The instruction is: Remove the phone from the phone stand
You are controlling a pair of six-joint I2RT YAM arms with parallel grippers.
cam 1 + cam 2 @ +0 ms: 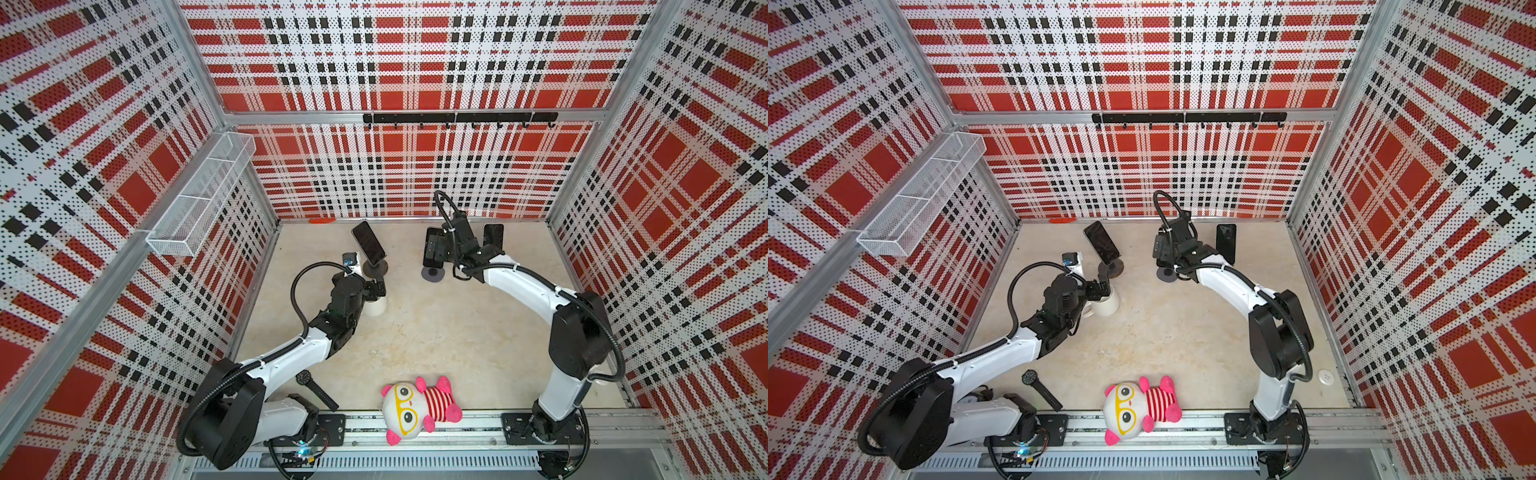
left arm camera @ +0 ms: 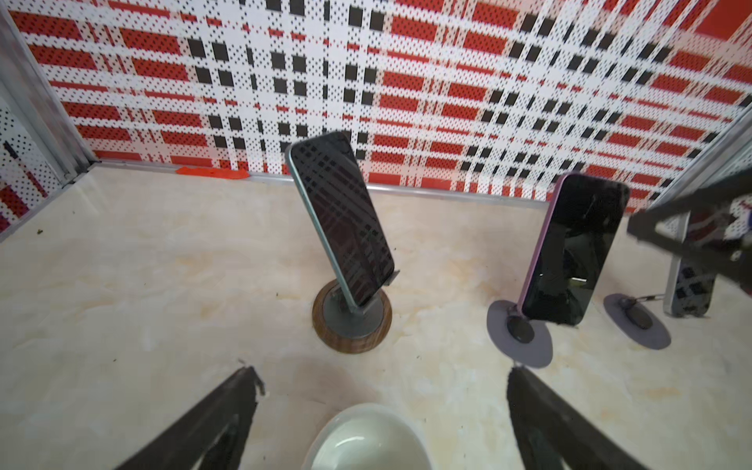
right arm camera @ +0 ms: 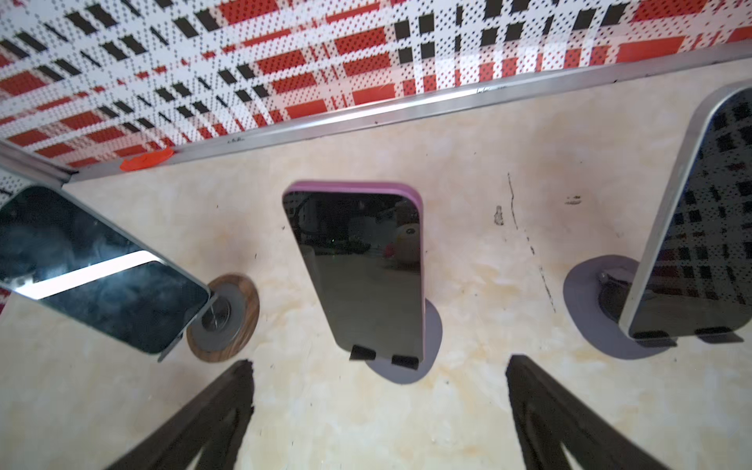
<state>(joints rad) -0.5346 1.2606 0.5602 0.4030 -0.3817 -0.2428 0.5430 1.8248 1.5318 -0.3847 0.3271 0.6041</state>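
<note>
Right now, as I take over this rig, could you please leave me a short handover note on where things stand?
Left claw: open, empty, over the white mug, facing the green-edged phone on its wood-rimmed stand.
Right claw: open, empty, facing the purple-cased phone on its grey stand.
A silver-edged phone sits on a second grey stand beside it.
Done: nothing; all three phones rest on their stands.
Left: close a claw on a phone and lift it clear.
</note>
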